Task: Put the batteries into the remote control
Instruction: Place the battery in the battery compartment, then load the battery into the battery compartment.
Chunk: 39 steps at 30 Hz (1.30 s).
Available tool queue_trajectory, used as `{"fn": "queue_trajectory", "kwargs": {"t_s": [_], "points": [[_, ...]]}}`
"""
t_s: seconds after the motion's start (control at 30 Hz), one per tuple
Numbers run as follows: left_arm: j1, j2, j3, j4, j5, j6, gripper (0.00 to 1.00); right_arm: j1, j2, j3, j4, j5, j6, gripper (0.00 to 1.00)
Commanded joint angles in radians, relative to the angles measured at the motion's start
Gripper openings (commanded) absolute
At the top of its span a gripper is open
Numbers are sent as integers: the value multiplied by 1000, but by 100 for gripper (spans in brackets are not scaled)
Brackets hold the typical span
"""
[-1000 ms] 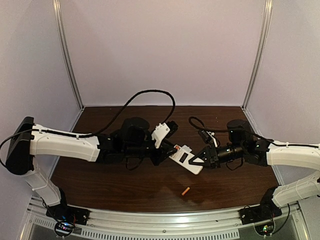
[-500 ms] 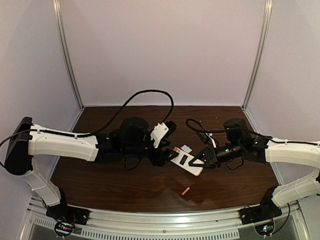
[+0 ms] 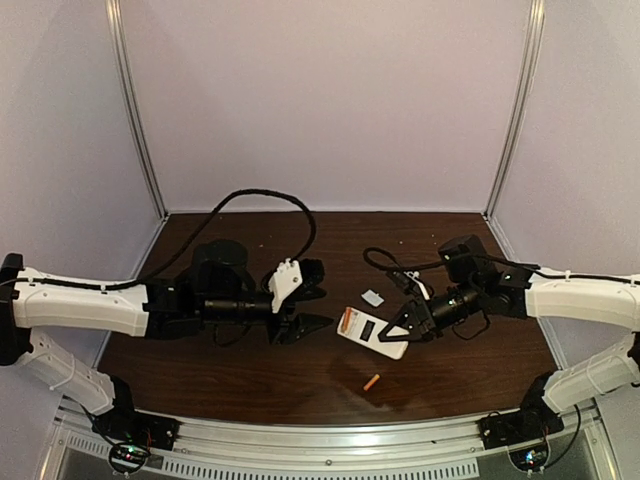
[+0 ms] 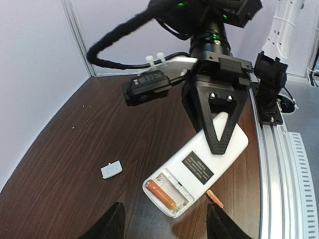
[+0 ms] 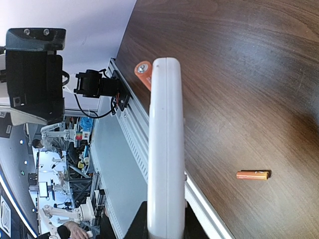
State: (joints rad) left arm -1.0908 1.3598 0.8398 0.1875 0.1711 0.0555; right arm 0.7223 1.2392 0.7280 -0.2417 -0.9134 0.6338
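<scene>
Remote control point(image 3: 372, 333) back-up at mid-table, its right end pinched by the right gripper point(image 3: 402, 324). One battery point(image 4: 160, 194) sits in the open bay; second battery point(image 3: 371, 382) lies loose on the table point(image 3: 250, 372), nearer. Left gripper point(image 3: 320, 308) gapes wide, empty, left of the remote, pulled back since a second ago. Cover point(image 3: 373, 297) just beyond.

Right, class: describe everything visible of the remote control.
The remote control is a flat, white, plastic-looking rectangle, back upward, with a dark label. Its battery bay, at the free end, is uncovered: one orange battery sits inside, the neighbouring slot empty. The right gripper clamps the opposite end between its fingers.
</scene>
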Motion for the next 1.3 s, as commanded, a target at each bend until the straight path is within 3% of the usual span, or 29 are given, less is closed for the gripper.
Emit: {"fn": "queue_trajectory", "kwargs": {"t_s": [0.0, 0.2, 0.53, 1.27], "points": [[-3, -58, -78, 61, 101, 246, 51, 7, 10, 44, -55, -77, -54, 0], [-38, -80, -119, 121, 65, 340, 38, 31, 21, 65, -96, -100, -89, 0], [-78, 7, -38, 32, 43, 433, 33, 80, 55, 104, -144, -86, -133, 0], [-80, 61, -24, -14, 27, 437, 16, 124, 72, 131, -168, -74, -166, 0]]}}
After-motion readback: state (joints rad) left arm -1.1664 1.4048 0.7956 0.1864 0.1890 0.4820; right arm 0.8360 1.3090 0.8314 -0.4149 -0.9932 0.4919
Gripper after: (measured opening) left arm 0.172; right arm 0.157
